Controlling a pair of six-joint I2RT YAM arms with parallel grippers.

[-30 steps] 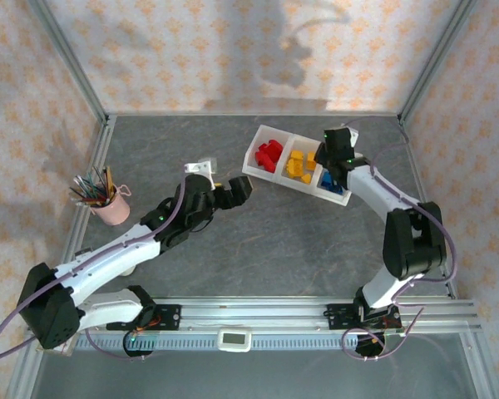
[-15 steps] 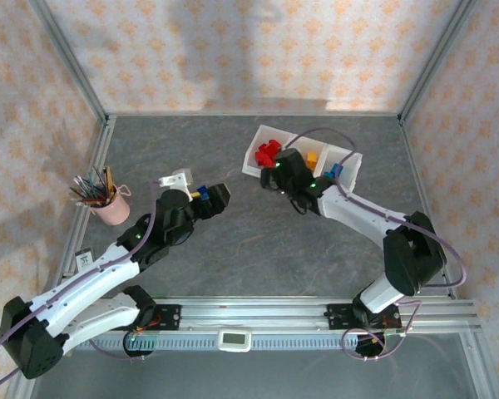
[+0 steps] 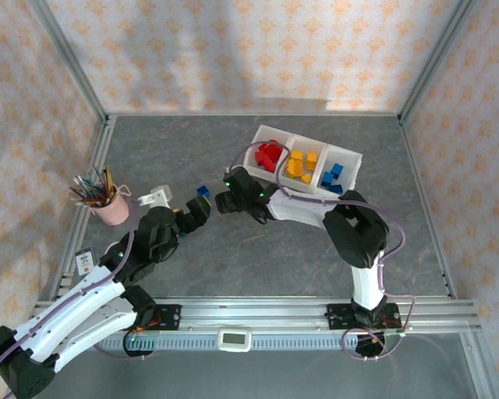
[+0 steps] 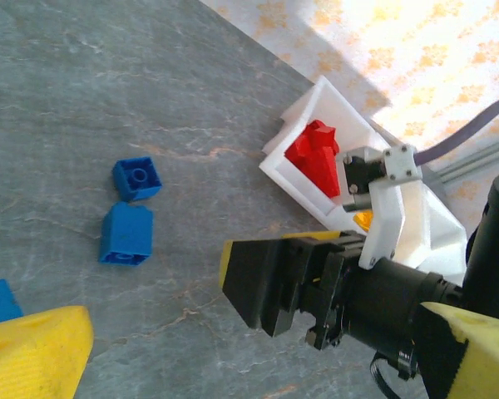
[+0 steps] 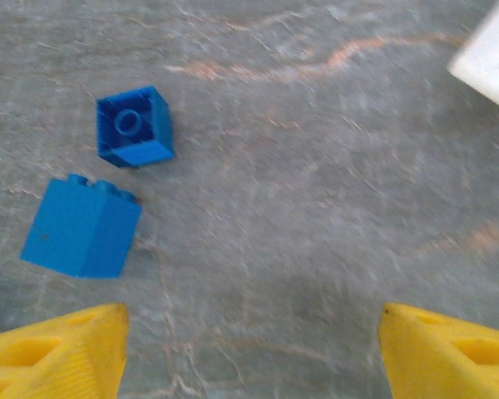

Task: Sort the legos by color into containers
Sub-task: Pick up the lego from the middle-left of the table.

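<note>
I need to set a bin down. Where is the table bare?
Bare: near middle of the table, and the far stretch between pink pen cup and tray. Crowded: by the tray's red end, where left gripper and right gripper meet over blue bricks.

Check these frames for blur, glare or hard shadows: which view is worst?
Right wrist view: softest, the blue brick on its side and the table's veins smeared, the tray corner washed out. Left wrist view: table sharp, sunlit wallpaper blown out, near yellow finger out of focus. Top external view: clear, soft shadows across the back wall.
</note>
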